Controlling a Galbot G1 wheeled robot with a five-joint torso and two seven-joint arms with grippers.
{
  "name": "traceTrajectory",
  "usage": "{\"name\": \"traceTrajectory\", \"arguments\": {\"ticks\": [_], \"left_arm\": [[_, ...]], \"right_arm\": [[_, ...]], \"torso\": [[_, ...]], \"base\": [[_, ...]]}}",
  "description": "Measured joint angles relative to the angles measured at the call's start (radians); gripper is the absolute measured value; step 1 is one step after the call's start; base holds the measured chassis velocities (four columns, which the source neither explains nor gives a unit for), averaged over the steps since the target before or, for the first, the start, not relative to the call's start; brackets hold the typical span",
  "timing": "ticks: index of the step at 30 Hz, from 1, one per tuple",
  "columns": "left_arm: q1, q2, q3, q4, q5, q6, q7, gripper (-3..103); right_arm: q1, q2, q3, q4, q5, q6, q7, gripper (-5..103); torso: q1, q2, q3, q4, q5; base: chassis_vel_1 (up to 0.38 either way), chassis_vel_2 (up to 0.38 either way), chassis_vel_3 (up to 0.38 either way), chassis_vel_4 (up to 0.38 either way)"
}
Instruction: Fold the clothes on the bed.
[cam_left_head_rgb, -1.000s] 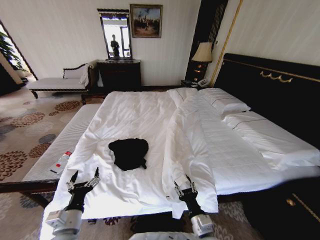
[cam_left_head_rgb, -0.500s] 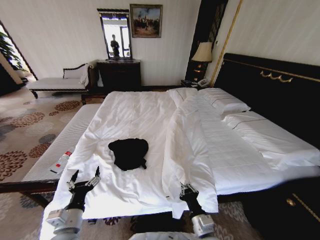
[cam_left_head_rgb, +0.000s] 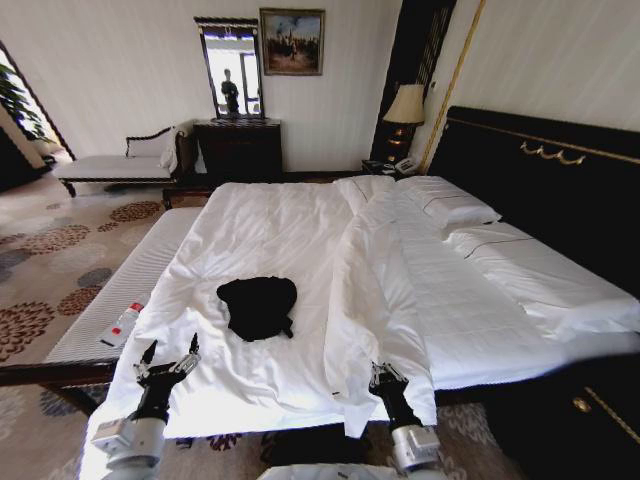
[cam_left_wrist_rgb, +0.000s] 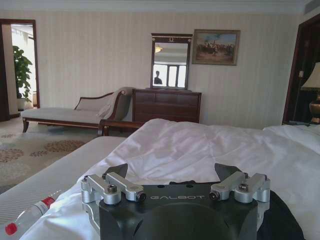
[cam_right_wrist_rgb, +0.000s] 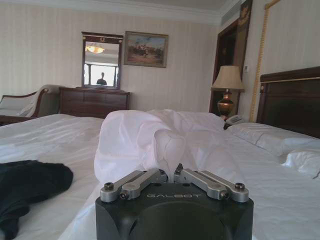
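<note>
The clothes (cam_left_head_rgb: 258, 305) are a black T-shirt lying crumpled on the near part of the bed (cam_left_head_rgb: 270, 225), a wide white duvet with a turned-back ridge (cam_left_head_rgb: 365, 270) down its middle. My left gripper (cam_left_head_rgb: 166, 359) hovers open at the bed's near edge, short of the shirt and to its left. My right gripper (cam_left_head_rgb: 388, 375) is shut at the near end of the ridge, right of the shirt. In the left wrist view the open left gripper (cam_left_wrist_rgb: 172, 172) has dark cloth (cam_left_wrist_rgb: 282, 220) just beyond it. The right wrist view shows the shut right gripper (cam_right_wrist_rgb: 170, 172) with the shirt (cam_right_wrist_rgb: 30, 185) off to one side.
A white-cushioned bench (cam_left_head_rgb: 130, 280) runs along the bed's left side with a small bottle (cam_left_head_rgb: 124, 322) on it. The dark headboard (cam_left_head_rgb: 540, 180) and pillows (cam_left_head_rgb: 455, 210) are to the right. A dresser (cam_left_head_rgb: 238, 150), chaise (cam_left_head_rgb: 110, 165) and lamp (cam_left_head_rgb: 405, 105) stand at the far wall.
The right gripper's fingers have closed, and it has drifted slightly to the right along the bed's near edge. The left gripper and the shirt have stayed put.
</note>
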Motion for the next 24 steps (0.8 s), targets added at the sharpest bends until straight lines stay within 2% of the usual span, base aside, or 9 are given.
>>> {"name": "traceTrajectory", "arguments": {"ticks": [3, 4, 5, 8, 10, 17, 18, 19, 24], "left_arm": [[-0.001, 0.0, 0.0, 0.002, -0.002, 0.0, 0.0, 99], [-0.003, 0.001, 0.0, 0.004, -0.003, 0.0, 0.0, 96], [-0.003, 0.001, 0.0, 0.004, -0.003, 0.0, 0.0, 96], [-0.007, 0.001, 0.0, 0.006, -0.007, 0.0, -0.001, 97], [-0.007, 0.001, 0.0, 0.006, -0.008, 0.0, -0.001, 101], [-0.015, 0.004, -0.005, 0.011, -0.017, 0.002, -0.002, 97], [-0.016, 0.005, -0.006, 0.011, -0.02, 0.004, -0.003, 94], [-0.016, 0.005, -0.006, 0.011, -0.02, 0.004, -0.003, 94], [-0.021, 0.01, -0.006, 0.012, -0.021, 0.01, -0.004, 97]], "right_arm": [[0.018, -0.003, 0.068, 0.01, 0.056, -0.009, 0.004, 1], [0.03, -0.007, 0.116, 0.015, 0.095, -0.018, 0.009, 1], [0.03, -0.007, 0.116, 0.015, 0.095, -0.018, 0.009, 1], [0.069, -0.011, 0.228, 0.019, 0.207, -0.05, 0.036, 1], [0.075, -0.009, 0.247, 0.018, 0.225, -0.054, 0.039, 1], [0.156, 0.03, 0.44, -0.045, 0.329, -0.084, 0.089, 1], [0.177, 0.032, 0.487, -0.064, 0.376, -0.1, 0.105, 1], [0.177, 0.032, 0.487, -0.064, 0.376, -0.1, 0.105, 1], [0.211, -0.013, 0.627, -0.131, 0.467, -0.113, 0.123, 1]], "torso": [[0.0, 0.0, 0.0, 0.0001, 0.0002], [0.0, 0.0, 0.0, 0.0, 0.0], [0.0, 0.0, 0.0, 0.0, 0.0], [0.0, 0.0, 0.0, 0.0001, 0.0002], [0.0, 0.0, 0.0, 0.0001, 0.0001], [0.0, 0.0, 0.0, 0.0, 0.0002], [0.0, 0.0, 0.0, 0.0, 0.0002], [0.0, 0.0, 0.0, 0.0, 0.0002], [0.0, 0.0, 0.0, 0.0, 0.0]], "base": [[0.0, 0.0, 0.0, 0.0], [0.0, 0.0, 0.0, 0.0], [0.0, 0.0, 0.0, 0.0], [0.0, 0.0, 0.0, 0.0], [0.0, 0.0, 0.0, 0.0], [0.0, 0.0, 0.0, 0.0], [0.0, 0.0, 0.0, 0.0], [0.0, 0.0, 0.0, 0.0], [0.0, 0.0, 0.0, 0.0]]}}
